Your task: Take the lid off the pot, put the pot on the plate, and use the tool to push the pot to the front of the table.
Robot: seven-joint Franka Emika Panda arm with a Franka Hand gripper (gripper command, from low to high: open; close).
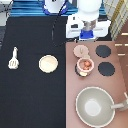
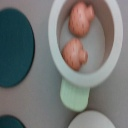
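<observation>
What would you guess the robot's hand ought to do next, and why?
Probably lower toward the pot: the lid already lies beside it on the stove, the pot sits uncovered, off the plate, and the hand hangs near the exterior view's top.

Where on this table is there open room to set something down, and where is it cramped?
Open black table lies around the tool and plate. The stove side is crowded: lid, pot, burners, grey pan, with the gripper above.
</observation>
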